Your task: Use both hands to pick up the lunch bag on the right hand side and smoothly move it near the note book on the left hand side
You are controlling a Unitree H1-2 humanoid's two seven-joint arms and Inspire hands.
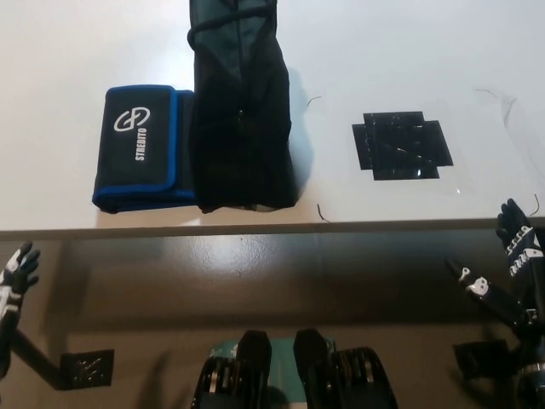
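The dark lunch bag (240,111) stands on the white table (400,43), its left side touching the black notebook with blue trim (140,146). Both hands are off the table, below its front edge. My white left hand (13,281) shows at the far lower left with fingers spread, holding nothing. At the lower right my black right hand (511,273) is open too, fingers apart. Neither hand touches the bag.
A black tape cross (402,144) marks the table to the right of the bag. The table's front edge (272,227) runs across the middle of the picture, with a brown floor below it.
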